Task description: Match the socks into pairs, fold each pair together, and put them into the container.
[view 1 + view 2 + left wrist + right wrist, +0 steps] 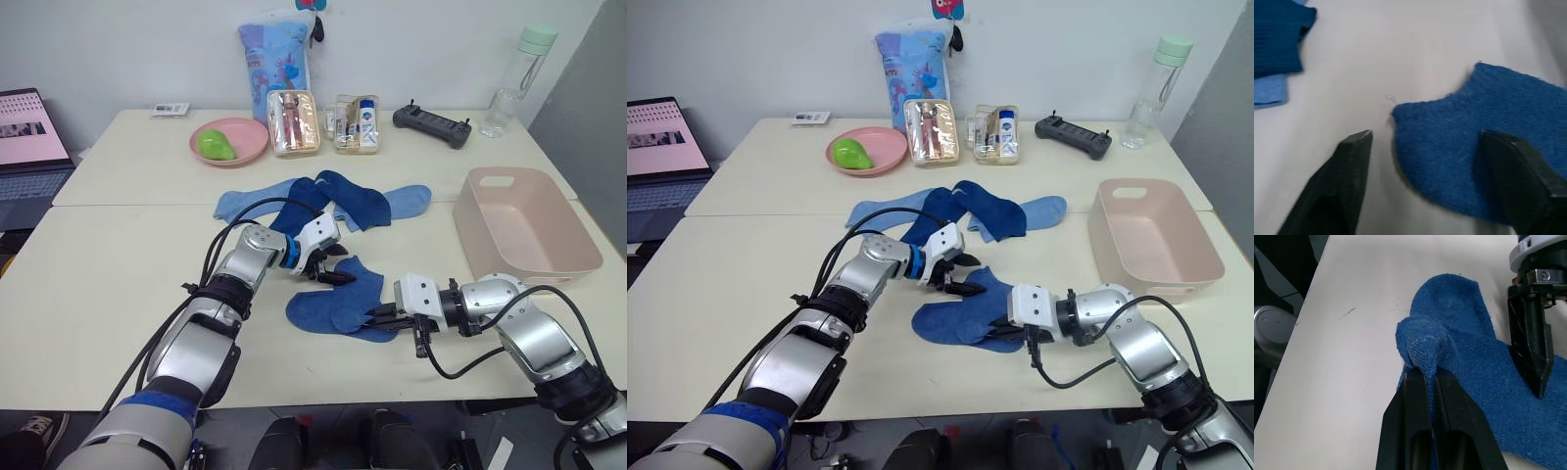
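Observation:
Two royal blue socks [338, 302] lie overlapped near the table's front edge. My right gripper [377, 315] is shut on a pinched fold at their near right edge [1422, 350]. My left gripper [331, 266] hovers open at their far edge, one finger [1354, 176] over bare table and the other [1520, 181] over the knit. Behind them lies a heap of several socks, darker blue [351, 199] in the middle, with sky blue at the left [245, 204] and at the right [409, 200]. The pale pink container [477, 230] stands empty at the right.
Along the back stand a pink plate [257, 147] holding a green object, two clear pouches [294, 123], a black controller [432, 125], a bottle [519, 78] and a patterned bag [276, 57]. A laptop [29, 137] sits off the left edge.

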`<state>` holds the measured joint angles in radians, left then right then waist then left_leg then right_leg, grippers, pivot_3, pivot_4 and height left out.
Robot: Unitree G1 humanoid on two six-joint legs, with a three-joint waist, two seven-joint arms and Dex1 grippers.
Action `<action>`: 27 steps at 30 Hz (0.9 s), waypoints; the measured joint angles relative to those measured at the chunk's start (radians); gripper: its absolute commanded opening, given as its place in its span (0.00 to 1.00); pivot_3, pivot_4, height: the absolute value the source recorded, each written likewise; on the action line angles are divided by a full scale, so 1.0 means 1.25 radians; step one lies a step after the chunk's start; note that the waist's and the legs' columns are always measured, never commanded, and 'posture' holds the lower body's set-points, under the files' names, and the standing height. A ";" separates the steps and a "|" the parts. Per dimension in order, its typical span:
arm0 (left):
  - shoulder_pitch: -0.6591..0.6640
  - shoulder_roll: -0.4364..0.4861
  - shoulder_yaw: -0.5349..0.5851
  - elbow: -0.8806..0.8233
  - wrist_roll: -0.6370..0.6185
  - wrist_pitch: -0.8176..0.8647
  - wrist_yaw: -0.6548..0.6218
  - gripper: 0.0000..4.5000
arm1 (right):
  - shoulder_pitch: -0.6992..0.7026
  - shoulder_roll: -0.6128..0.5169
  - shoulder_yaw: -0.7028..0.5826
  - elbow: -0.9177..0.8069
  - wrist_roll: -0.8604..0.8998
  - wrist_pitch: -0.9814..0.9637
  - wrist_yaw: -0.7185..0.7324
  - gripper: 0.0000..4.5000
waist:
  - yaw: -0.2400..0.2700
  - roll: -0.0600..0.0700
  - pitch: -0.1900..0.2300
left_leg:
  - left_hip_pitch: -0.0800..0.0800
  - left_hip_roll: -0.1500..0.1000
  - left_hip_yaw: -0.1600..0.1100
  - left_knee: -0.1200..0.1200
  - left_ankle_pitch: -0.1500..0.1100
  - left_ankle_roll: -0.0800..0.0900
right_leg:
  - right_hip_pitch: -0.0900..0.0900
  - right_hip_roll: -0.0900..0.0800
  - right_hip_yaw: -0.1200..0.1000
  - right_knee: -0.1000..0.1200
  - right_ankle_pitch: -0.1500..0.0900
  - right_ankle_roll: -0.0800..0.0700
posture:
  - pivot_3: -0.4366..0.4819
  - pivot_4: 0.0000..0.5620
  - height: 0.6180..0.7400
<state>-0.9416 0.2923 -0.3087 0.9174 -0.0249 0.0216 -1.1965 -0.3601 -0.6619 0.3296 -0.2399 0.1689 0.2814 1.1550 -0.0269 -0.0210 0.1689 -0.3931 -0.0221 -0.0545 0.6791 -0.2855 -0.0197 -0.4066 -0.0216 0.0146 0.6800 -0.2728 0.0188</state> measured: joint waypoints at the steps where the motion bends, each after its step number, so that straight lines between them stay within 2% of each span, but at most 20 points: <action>1: 0.000 0.000 0.000 0.000 0.004 -0.005 -0.004 0.51 | 0.000 0.000 0.000 0.000 0.000 0.000 0.000 0.00 | 0.000 0.000 0.000 | 0.000 0.000 0.000 0.000 0.000 0.000 | 0.000 0.000 0.000 0.000 0.000 0.000 | 0.48 0.27 1.00; 8: 0.003 0.001 0.031 0.010 0.006 -0.024 0.038 0.00 | -0.005 0.000 0.000 0.008 -0.001 -0.010 0.000 0.00 | 0.000 0.000 0.000 | 0.000 0.000 0.000 0.000 0.000 0.000 | 0.000 0.000 0.000 0.000 0.000 0.000 | 0.48 0.27 1.00; 14: 0.072 0.021 0.091 -0.099 -0.018 0.039 0.083 0.00 | -0.044 -0.002 -0.008 0.062 -0.002 -0.032 0.001 0.00 | -0.001 0.000 0.000 | 0.000 0.000 0.000 0.000 0.000 0.000 | 0.000 0.000 0.000 0.000 0.000 0.000 | 0.48 0.27 1.00; 20: 0.252 0.059 0.187 -0.435 -0.075 0.207 0.200 0.00 | -0.139 -0.006 -0.030 0.227 -0.043 -0.131 0.002 0.00 | -0.002 0.000 0.000 | 0.001 0.001 0.000 0.000 0.000 0.000 | 0.000 -0.001 0.001 0.000 0.000 0.000 | 0.48 0.27 1.00; 25: 0.402 0.068 0.223 -0.673 -0.100 0.355 0.303 0.00 | -0.192 0.038 -0.027 0.421 -0.066 -0.262 0.011 0.00 | -0.001 0.000 0.000 | 0.001 0.001 0.000 0.000 0.000 0.000 | 0.000 -0.001 0.001 0.000 0.000 0.000 | 0.48 0.27 1.00; 27: 0.435 0.056 0.223 -0.708 -0.107 0.388 0.339 0.00 | -0.212 0.050 -0.027 0.482 -0.071 -0.295 0.019 0.12 | 0.003 0.000 0.000 | 0.001 0.001 0.000 0.000 0.000 0.000 | 0.000 -0.001 0.001 0.001 0.000 0.000 | 0.48 0.27 1.00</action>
<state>-0.3983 0.3629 -0.0304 0.0324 -0.1584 0.5072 -0.7726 -0.6247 -0.5992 0.2960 0.3626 0.0802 -0.0869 1.1785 -0.0233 -0.0209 0.1689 -0.3924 -0.0214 -0.0542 0.6793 -0.2854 -0.0201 -0.4066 -0.0229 0.0158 0.6806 -0.2724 0.0184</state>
